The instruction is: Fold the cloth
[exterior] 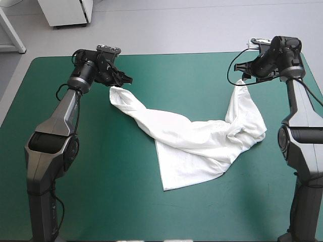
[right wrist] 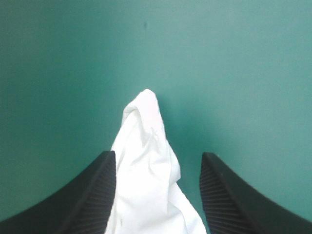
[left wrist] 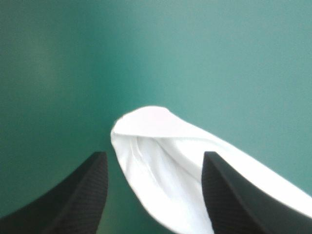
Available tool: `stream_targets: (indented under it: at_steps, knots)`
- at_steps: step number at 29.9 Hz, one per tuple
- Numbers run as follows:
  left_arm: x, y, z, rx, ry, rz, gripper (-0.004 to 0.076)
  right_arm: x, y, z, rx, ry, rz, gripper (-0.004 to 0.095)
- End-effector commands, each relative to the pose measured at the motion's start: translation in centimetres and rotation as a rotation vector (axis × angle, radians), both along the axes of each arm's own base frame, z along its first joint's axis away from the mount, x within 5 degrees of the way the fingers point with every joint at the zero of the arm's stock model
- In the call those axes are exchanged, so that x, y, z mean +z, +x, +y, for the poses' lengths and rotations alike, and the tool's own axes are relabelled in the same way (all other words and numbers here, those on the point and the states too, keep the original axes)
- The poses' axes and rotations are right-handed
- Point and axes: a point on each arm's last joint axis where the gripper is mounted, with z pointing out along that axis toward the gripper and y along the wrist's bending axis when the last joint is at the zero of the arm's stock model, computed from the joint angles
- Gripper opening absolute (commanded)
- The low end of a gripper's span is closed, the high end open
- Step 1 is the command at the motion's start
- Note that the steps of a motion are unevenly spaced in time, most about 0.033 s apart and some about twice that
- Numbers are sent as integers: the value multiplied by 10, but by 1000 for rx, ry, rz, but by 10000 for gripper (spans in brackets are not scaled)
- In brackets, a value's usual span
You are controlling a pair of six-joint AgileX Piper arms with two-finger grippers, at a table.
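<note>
T-shirt down on the table, both grippers released
The T-shirt (exterior: 202, 141) is lying as a twisted band across the teal-green cover (exterior: 151, 212), its two ends running toward the far edge. The left gripper (left wrist: 153, 155) and right gripper (right wrist: 157, 155) are standing with fingers spread, one white end lying loose below each pair

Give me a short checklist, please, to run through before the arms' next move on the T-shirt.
1. One T-shirt end lies below the left jaws: ok.
2. The other end lies below the right jaws: ok.
3. Both pairs of jaws shut on the cloth: not ok, both stand open.
4. T-shirt spread flat: not ok, twisted and bunched between the arms.
5. T-shirt wholly on the table: ok.
6. Which parts of the shirt the ends are: cannot tell.
</note>
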Motion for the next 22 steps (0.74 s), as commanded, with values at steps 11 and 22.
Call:
stream_targets:
  at_steps: [11,22]
  knots:
    - [8,-1,9,41,-17,24,425,63,-24,6,16,57,-138,486]
    - [-29,24,27,101,-60,40,424,62,-23,5,14,55,-136,486]
